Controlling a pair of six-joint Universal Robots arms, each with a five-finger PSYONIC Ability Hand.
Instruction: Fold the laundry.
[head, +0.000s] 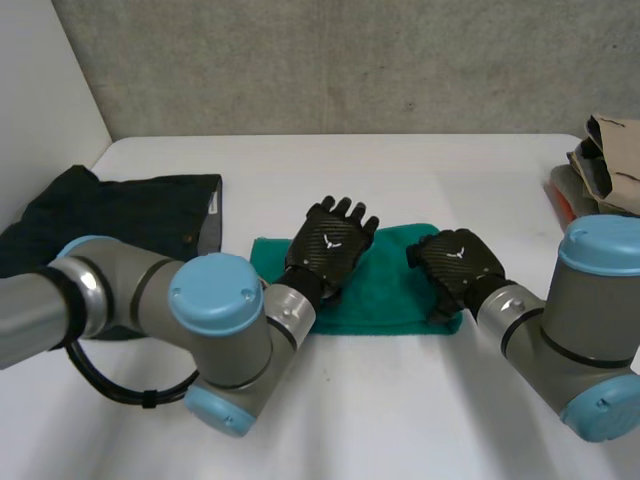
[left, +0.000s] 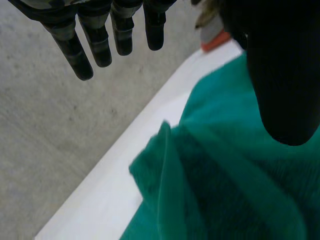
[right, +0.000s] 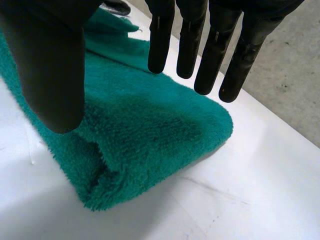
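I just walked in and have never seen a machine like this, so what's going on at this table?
A two-armed robot is working on laundry. Both black hands are over a green towel lying on the white table: the left hand is above its middle and the right hand is at its right end. Both hands' fingers are straight and grip nothing. The towel lies doubled over, as its end shows in the right wrist view. A dark garment sits at the table's left side.

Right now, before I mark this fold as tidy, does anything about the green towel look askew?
Yes. The folded green terry towel is not flat near the left hand: in the left wrist view a corner of cloth stands up in a ridge. The open right hand is over its other end.
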